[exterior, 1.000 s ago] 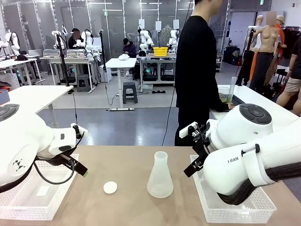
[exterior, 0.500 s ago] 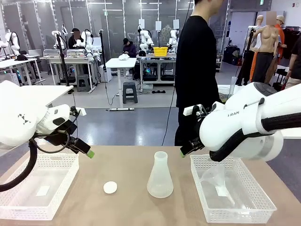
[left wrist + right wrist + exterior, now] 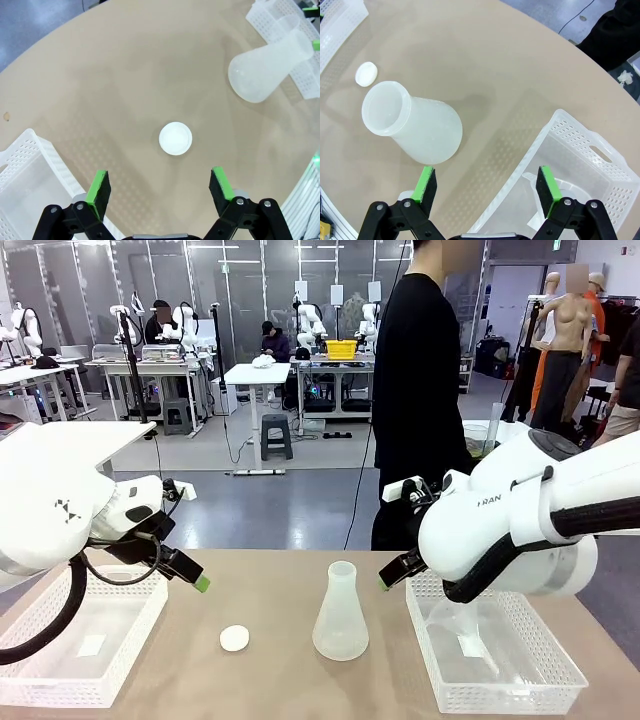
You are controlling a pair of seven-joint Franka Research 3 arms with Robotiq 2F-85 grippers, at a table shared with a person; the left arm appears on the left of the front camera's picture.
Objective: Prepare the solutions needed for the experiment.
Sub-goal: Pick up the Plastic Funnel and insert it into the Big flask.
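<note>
At the left edge of the tabletop [image 3: 285, 580] a white mesh basket [image 3: 70, 688] is set. Above its right rim the left hand [image 3: 197, 580] is held off the surface, angled downward, with its jaws spread wide and nothing between them. In the left wrist view a small white disc [image 3: 175, 138] is seen lying flat on the tabletop, in line with the gap between the fingers and apart from them. To the right of the disc, near mid-table, a frosted flask [image 3: 340, 625] is stood upright, with its mouth uncovered; whether anything lies in it cannot be told. Just to the right of the flask's neck, and clear of it, the right hand [image 3: 385, 582] is held in the air, its jaws likewise wide apart and empty. Below the right arm a second mesh basket [image 3: 510, 695] is placed, and a frosted vessel [image 3: 560, 192] is seen inside it. Farther back on the right, a pale yellow-green liquid [image 3: 477, 448] is made out low in a clear container on a white table, just beside a person in black [image 3: 415, 390].
</note>
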